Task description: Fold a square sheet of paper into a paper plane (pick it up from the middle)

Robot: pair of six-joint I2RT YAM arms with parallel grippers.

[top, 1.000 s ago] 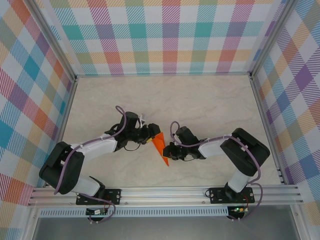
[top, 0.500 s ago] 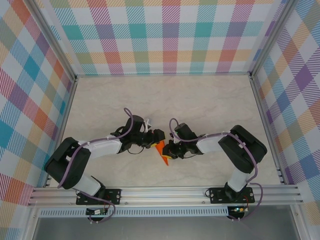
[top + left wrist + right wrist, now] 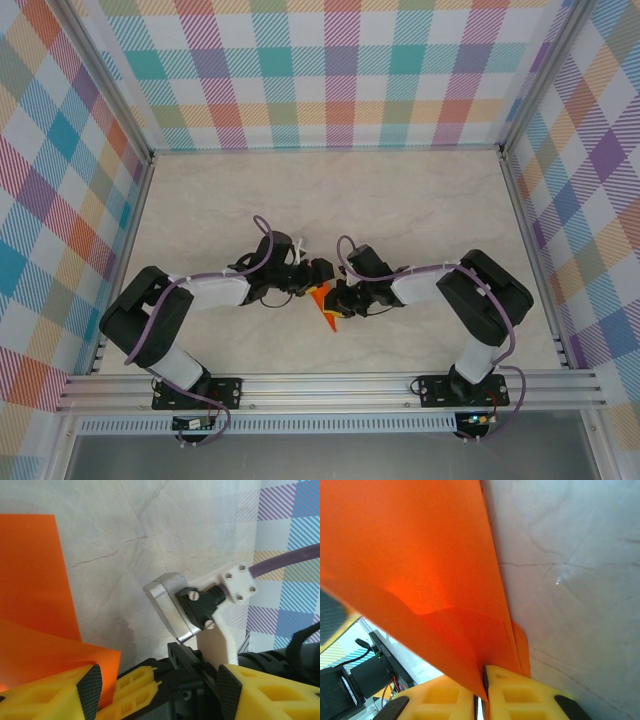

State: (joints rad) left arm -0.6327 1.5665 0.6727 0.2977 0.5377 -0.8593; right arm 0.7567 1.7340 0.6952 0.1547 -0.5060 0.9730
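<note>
Paper: the orange paper [image 3: 322,306] is at the middle of the counter [image 3: 420,210], toward the near edge, caught between the two arms' tips.
Right jaws: the right gripper [image 3: 482,694] is clamped tight on the paper, yellow fingers pressed together, and the sheet rises straight out of the seam.
Left jaws: the left gripper [image 3: 159,692] stands wide, holding nothing. A paper flap reaches one black pad [image 3: 90,692]; touching or just beside, I cannot tell.
Hidden: from above, both wrists crowd over the sheet and just a small pointed orange wedge peeks out.
Cut off: the right wrist view loses the paper past the top and left edges; the left wrist view cuts it at the left.
Hard to make out: whether the paper lies flat or is lifted.
Beyond the left jaws: a metal fitting [image 3: 170,607] on a white bracket, purple cable trailing off frame.
</note>
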